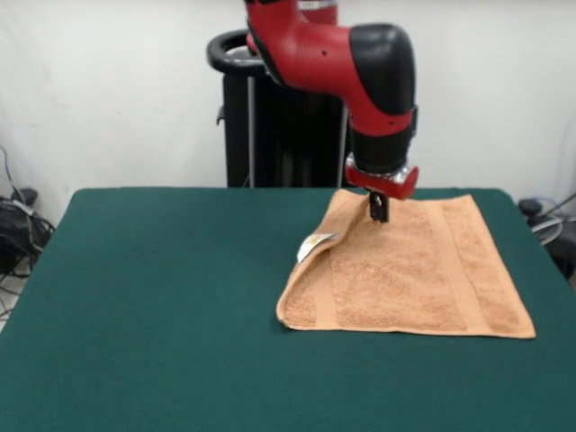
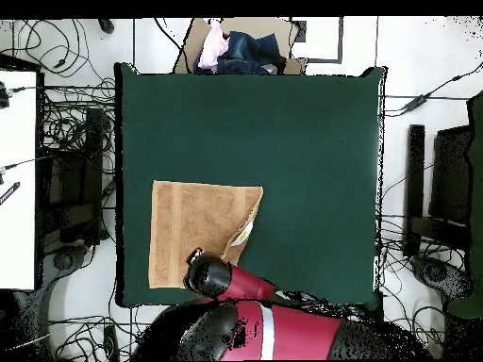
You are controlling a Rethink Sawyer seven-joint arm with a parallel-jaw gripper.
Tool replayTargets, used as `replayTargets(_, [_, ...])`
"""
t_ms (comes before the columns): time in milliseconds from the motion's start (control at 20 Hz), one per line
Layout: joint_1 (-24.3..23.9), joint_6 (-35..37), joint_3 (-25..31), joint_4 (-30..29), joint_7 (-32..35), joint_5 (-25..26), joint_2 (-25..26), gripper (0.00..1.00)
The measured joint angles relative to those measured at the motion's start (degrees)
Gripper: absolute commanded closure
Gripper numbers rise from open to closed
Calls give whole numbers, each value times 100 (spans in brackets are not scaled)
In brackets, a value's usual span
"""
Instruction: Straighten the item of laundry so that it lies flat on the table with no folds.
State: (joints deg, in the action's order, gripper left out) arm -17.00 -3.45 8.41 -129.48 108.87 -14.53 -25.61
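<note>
A: Towel (image 1: 409, 270) position? Fingers (image 1: 379, 216)?
B: Right part of tabletop (image 1: 162, 297), front view. Folded-over flap with label (image 1: 314, 245) lies left of fingers; their spread: cannot tell.

arm (image 1: 333, 54): glossy red shell, rounded tubular links. black rounded cap at the elbow-like joint, black cylindrical wrist section below it. silver ring under the wrist, then a red flange plate. hand (image 1: 379, 214): small, black, narrow; finger detail too small to resolve. pedestal (image 1: 270, 117): black upright column with a black ring-shaped top. overhead: red shell with a white stripe and black joint caps.
</note>
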Motion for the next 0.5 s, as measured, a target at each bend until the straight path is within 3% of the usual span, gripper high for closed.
replayTargets(500, [-65,-256,170,-28,0,161,252,100])
